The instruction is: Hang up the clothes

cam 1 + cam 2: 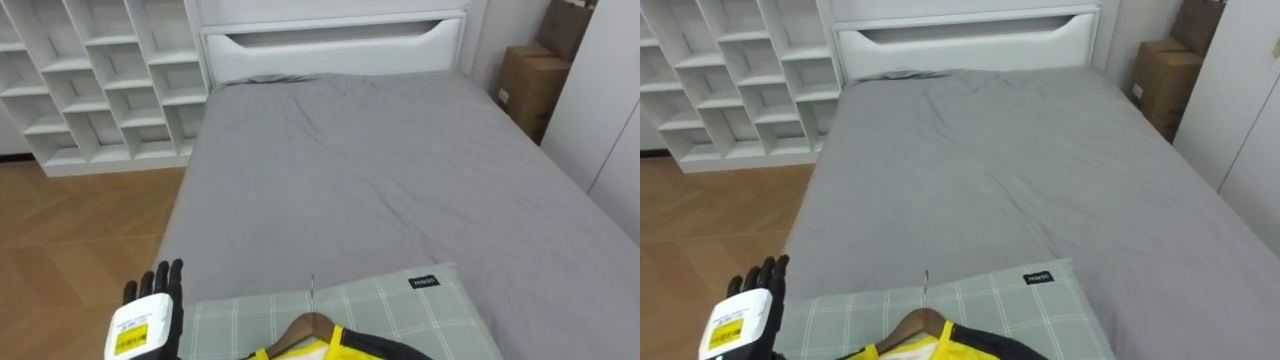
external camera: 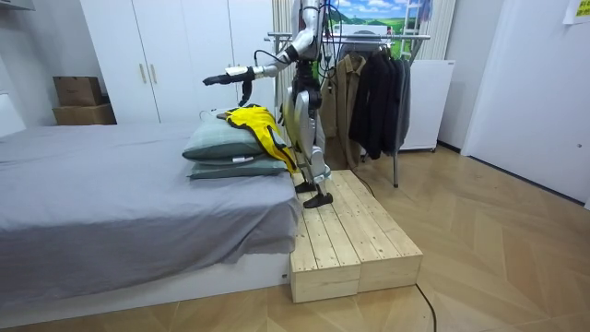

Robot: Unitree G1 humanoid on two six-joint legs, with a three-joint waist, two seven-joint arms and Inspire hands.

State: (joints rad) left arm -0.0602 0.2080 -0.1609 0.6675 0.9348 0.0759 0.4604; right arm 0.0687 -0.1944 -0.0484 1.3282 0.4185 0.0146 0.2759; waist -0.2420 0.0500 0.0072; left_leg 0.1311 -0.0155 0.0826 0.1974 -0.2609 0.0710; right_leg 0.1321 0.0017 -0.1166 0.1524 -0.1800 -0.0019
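Robot at the foot of the bed [image 1: 400, 170], standing on a wooden platform [image 2: 350, 231]. The yellow garment [image 1: 322, 350], already on its wooden hanger [image 1: 310, 324], lies on stacked pillows [image 1: 410, 305], hook pointing toward the headboard, probably so it sits raised and within reach. The left robot hand [image 1: 150, 312] hovers just left of the pillows, fingers straight and spread, holding nothing. The clothes rack [image 2: 369, 37], the likely destination, stands behind the robot, so a turn will be needed.
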